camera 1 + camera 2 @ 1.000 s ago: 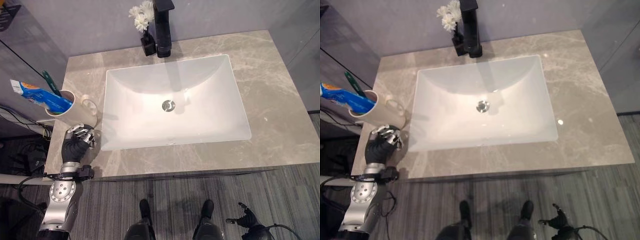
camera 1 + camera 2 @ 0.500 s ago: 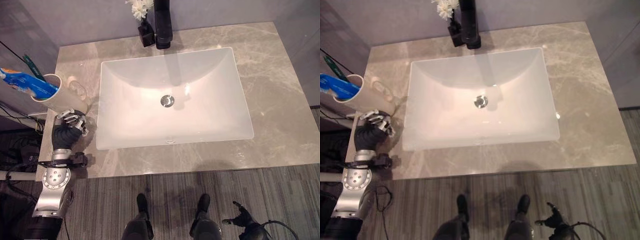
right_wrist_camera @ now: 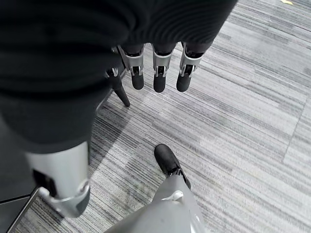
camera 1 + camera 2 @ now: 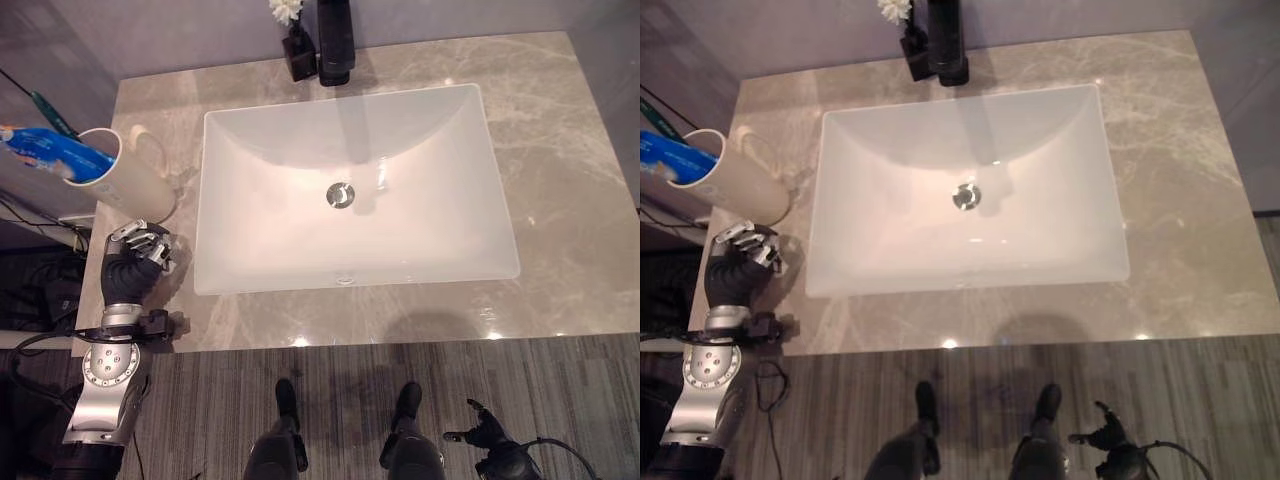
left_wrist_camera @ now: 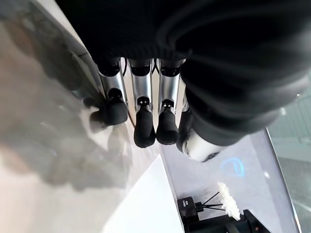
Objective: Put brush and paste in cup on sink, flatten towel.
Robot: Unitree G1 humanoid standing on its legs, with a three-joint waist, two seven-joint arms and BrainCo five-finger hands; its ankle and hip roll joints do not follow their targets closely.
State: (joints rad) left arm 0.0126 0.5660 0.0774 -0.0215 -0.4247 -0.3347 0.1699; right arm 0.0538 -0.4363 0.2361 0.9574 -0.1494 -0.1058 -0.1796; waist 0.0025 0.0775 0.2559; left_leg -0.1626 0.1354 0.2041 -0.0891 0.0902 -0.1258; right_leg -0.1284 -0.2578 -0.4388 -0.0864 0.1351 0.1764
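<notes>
You are looking down on a grey stone worktop with a white sink sunk into its middle. The first part of the job is looking finished: the cup is standing at about nine o'clock from the sink, near the worktop's left edge, and it is holding both the blue toothpaste tube and the green toothbrush, each leaning out toward ten o'clock. No towel is showing on the worktop, so you cannot tell whether the flattening is done or waiting.

Your left hand is resting between eight and nine o'clock from the sink, just below the cup and apart from it, fingers loosely curled and gripping nothing. Your right hand is hanging low over the carpeted floor, fingers relaxed and empty. The sink itself is lying bare apart from its drain.
</notes>
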